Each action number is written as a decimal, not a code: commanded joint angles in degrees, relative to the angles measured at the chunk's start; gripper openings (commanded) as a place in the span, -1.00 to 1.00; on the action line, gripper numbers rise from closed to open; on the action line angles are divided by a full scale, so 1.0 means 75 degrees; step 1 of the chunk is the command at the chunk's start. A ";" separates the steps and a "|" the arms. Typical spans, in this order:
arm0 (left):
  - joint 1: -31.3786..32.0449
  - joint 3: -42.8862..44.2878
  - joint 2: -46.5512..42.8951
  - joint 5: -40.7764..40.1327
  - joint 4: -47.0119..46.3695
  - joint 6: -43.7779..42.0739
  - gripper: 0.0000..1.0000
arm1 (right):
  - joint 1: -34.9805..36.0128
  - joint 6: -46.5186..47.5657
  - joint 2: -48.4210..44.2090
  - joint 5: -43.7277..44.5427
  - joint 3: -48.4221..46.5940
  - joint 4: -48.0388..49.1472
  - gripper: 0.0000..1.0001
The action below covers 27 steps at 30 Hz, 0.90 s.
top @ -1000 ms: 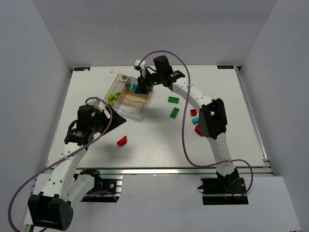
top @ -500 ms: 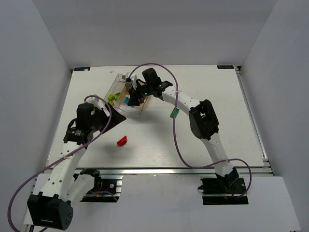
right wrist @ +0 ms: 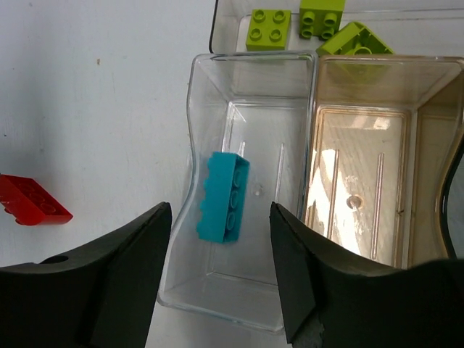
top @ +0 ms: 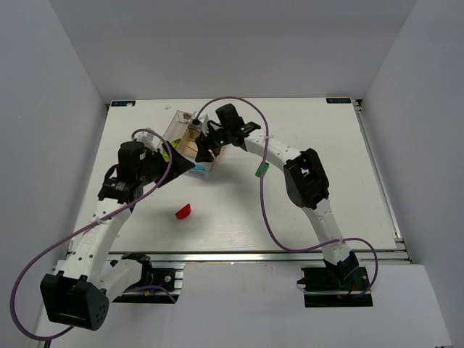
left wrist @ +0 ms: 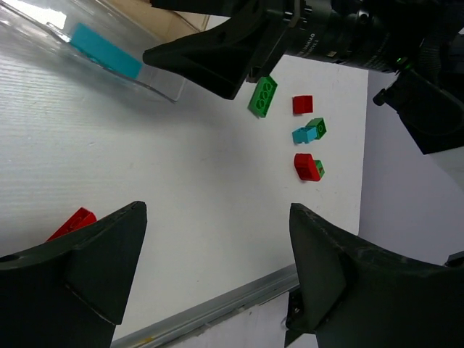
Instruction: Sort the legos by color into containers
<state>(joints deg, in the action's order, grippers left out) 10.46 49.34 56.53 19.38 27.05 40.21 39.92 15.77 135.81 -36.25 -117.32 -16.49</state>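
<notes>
The right arm [top: 279,148] stretches across the table [top: 348,196], and the right gripper [top: 205,152] hangs directly over the tray [top: 176,125], closing off access from above. The left gripper [top: 177,161] crowds the tray's near corner. Open white surface lies between the lone red brick [top: 183,211] and the brick cluster [left wrist: 307,138] near the right arm.

overhead camera looks down from the near side; both close wrist cameras share the tray [right wrist: 194,123].

The light is bright and even; glare lies inside the tray [right wrist: 312,130], soft shadows fall beside it, and the corners are perhaps blurred.
</notes>
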 commanded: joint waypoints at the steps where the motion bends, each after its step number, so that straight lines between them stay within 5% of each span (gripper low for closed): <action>1: 0.0210 0.0358 0.0126 0.0170 -0.0348 0.0041 0.75 | -0.0119 -0.0075 -0.0587 -0.0100 -0.0225 -0.0144 0.25; 4: 0.0445 0.0440 0.0395 0.0194 -0.0582 0.0077 0.59 | -0.0494 -0.0449 -0.1148 0.0017 0.0148 -0.0402 0.05; 8: 0.0959 0.0441 0.0899 0.0276 -0.1272 0.0287 0.09 | -0.1524 -0.0697 -0.2215 -0.0205 0.1483 -0.0928 -0.92; 11: 0.1462 0.0429 0.1378 0.0253 -0.1764 0.0416 -0.38 | -0.2449 0.0110 -0.2965 0.0272 0.2421 -0.2084 -1.00; 13: 0.1721 0.0487 0.1648 0.0159 -0.1930 0.0428 -0.41 | -0.2731 0.0787 -0.3538 0.0578 0.3215 -0.2568 -0.87; 16: 0.2214 0.0744 0.2246 0.0054 -0.2130 0.0382 -0.30 | -0.3095 0.1364 -0.4266 0.1000 0.3991 -0.3390 -0.34; 17: 0.2308 0.0838 0.2526 0.0007 -0.2107 0.0289 0.00 | -0.3120 0.1401 -0.4454 0.1152 0.4551 -0.3484 -0.07; 20: 0.2694 0.1295 0.2926 -0.0297 -0.1827 0.0019 0.40 | -0.3236 0.1238 -0.5262 0.1469 0.5397 -0.3217 0.37; 27: 0.3210 0.1636 0.3384 -0.0907 -0.1321 -0.0263 0.53 | -0.3319 0.0734 -0.5476 0.2825 0.6524 -0.2911 0.48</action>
<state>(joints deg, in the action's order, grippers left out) 33.41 59.99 82.89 15.57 15.31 39.92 15.38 22.94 95.07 -21.89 -69.78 -39.22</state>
